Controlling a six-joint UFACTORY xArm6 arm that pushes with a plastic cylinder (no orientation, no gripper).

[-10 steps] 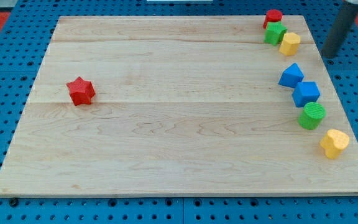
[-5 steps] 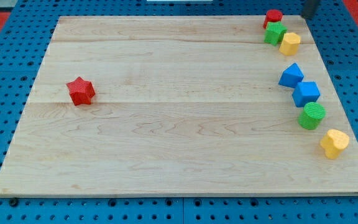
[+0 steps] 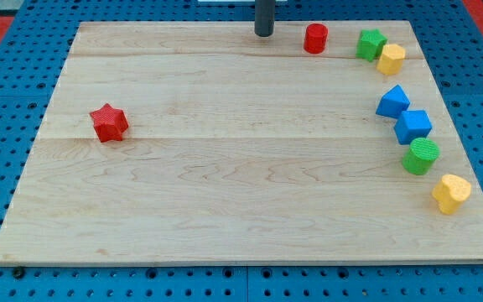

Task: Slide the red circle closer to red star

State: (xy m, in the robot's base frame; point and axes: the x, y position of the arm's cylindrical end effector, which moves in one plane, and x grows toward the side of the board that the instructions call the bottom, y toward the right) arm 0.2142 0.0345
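Note:
The red circle (image 3: 314, 39) stands near the board's top edge, right of centre. The red star (image 3: 109, 122) lies far off at the view's left, about mid-height. My tip (image 3: 263, 33) rests on the board near the top edge, a short way to the left of the red circle and apart from it. The rod rises out of the view's top.
A green block (image 3: 371, 44) and a yellow block (image 3: 391, 59) sit at the top right. Down the right side lie a blue triangle (image 3: 393, 102), a blue block (image 3: 412, 126), a green circle (image 3: 421, 156) and a yellow heart (image 3: 450, 193). The wooden board (image 3: 241, 184) lies on a blue pegboard.
The red circle has slid left along the top edge, away from the green block. My tip has moved from the top right corner to the left, past the red circle.

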